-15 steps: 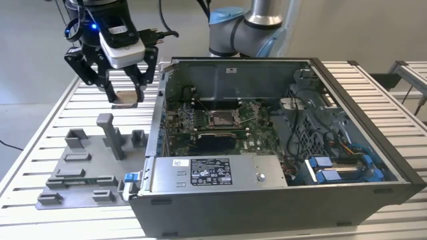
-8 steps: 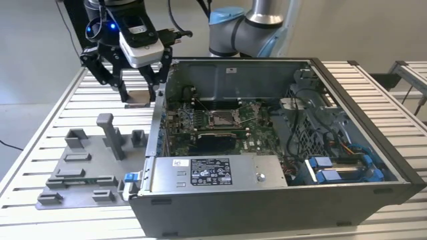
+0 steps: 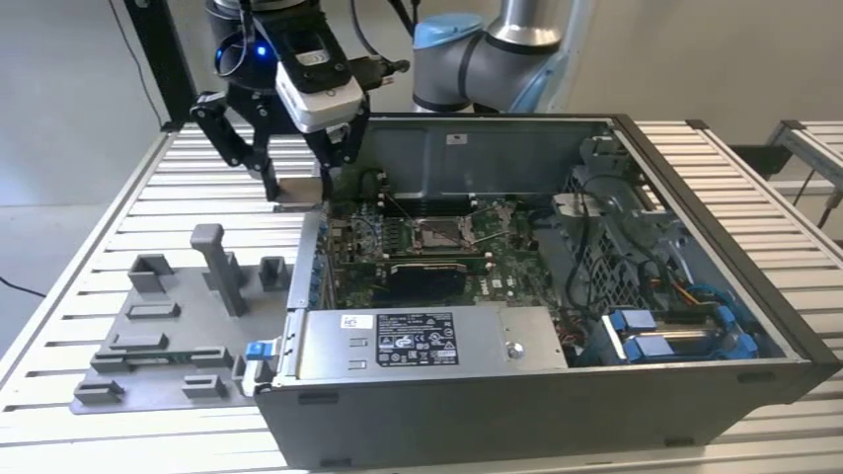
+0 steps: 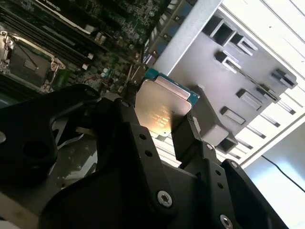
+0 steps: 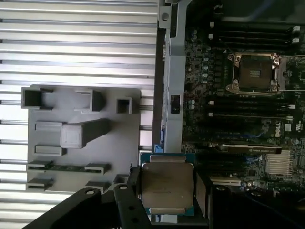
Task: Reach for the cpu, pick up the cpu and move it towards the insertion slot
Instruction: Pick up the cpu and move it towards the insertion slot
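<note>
Slatted metal table (image 3: 118,212) below; hand (image 5: 167,191) grips the cpu (image 5: 167,187), well apart from the insertion slot (image 5: 253,72).

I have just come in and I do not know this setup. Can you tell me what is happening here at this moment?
A single robot arm is working beside an open computer case. Its gripper is shut on the cpu, a thin square metal plate, held in the air near the case wall, above the slatted table. The insertion slot on the green board inside the case has nothing in it, and the cpu is apart from it. A grey fixture plate lies on the table next to the case.
</note>
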`<state>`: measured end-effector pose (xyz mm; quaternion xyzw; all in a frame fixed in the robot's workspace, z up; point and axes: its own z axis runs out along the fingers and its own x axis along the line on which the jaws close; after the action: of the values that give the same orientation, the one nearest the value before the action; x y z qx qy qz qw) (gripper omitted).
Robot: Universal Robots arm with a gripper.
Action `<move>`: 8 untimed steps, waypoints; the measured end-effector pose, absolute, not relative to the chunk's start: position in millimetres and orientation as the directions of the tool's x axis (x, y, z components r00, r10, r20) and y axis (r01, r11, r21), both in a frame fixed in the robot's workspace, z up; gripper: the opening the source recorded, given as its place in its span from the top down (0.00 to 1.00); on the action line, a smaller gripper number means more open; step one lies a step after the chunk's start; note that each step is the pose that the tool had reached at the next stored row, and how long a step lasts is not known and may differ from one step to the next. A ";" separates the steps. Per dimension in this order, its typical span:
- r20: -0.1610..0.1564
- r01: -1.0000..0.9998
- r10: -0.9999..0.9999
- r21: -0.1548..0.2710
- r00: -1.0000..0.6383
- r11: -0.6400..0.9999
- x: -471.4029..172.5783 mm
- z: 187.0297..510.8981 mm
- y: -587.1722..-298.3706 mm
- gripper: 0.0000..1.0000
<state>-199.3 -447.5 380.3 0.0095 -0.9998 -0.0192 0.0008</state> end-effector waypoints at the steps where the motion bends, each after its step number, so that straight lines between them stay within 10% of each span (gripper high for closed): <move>1: 0.001 -0.019 -0.019 0.038 -1.000 0.999 -196.2 380.3 -447.4 1.00; 8: 0.002 -0.019 -0.019 0.038 -1.000 0.999 -171.0 380.4 -447.1 1.00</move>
<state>-171.0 -447.1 380.4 0.0095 -0.9998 -0.0191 0.0010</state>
